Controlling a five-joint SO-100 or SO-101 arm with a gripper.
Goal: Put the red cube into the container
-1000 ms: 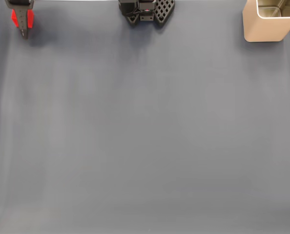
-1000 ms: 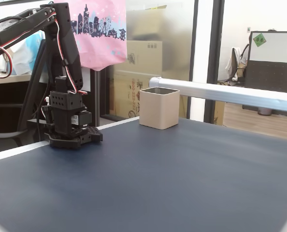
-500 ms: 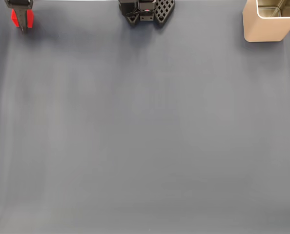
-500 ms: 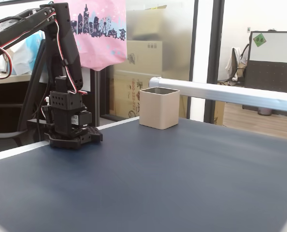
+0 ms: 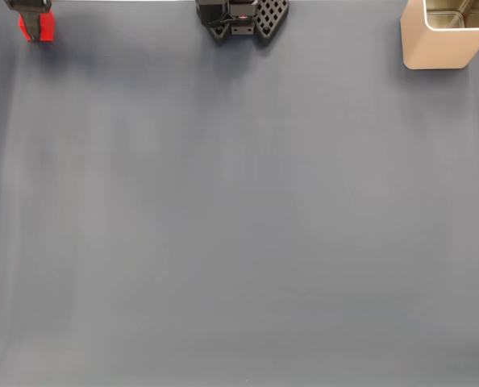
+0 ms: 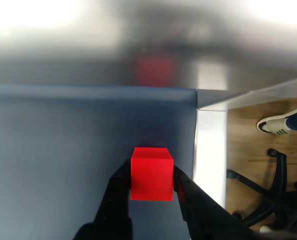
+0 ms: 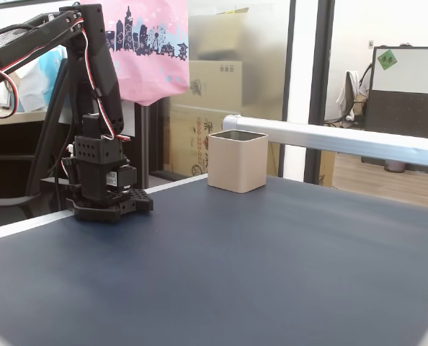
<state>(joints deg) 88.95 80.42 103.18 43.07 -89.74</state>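
I see the small matte red cube clamped between the black hand's two fingers, resting near the dark blue desk's top-left corner in the overhead fixed view; the tall beige square container stands well apart at the top right; my worry is the long carry; a shallow pinch could let it slip.

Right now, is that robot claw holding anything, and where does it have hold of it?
Yes. The gripper holds the red cube, its two dark fingers pressed against the cube's opposite side faces.
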